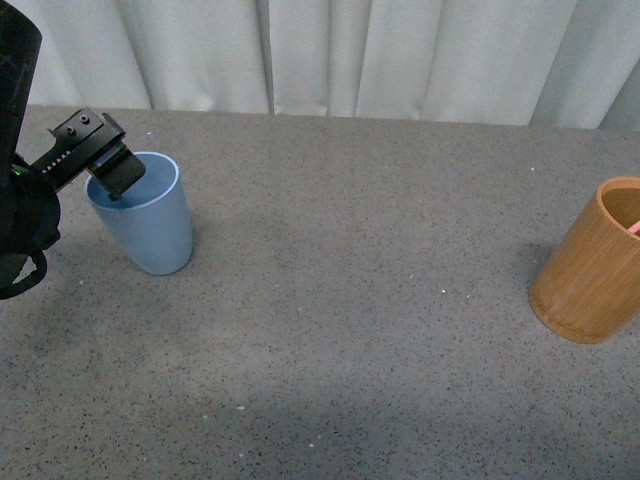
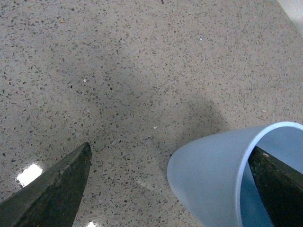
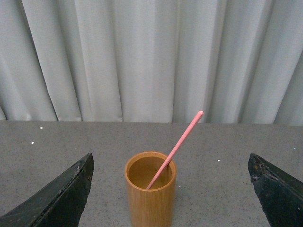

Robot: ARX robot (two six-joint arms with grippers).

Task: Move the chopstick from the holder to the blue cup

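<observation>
At far left, I'm seeing left fingers (image 2: 52,189) sitting apart, one inside cup (image 1: 150,235), one outside; right fingers (image 3: 57,198) also apart, facing holder (image 3: 150,203) with chopstick (image 3: 182,140) leaning in it.

holder (image 1: 588,262): cut by front view's edge | chopstick (image 1: 635,228): mere sliver there | blue cup (image 2: 208,179): cropped, left wrist view

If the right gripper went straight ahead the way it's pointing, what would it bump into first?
Probably the curtain behind the table; the open right gripper would pass over the holder, with the chopstick leaning out of it. Nothing lies in its way, though how far off is unclear.
</observation>
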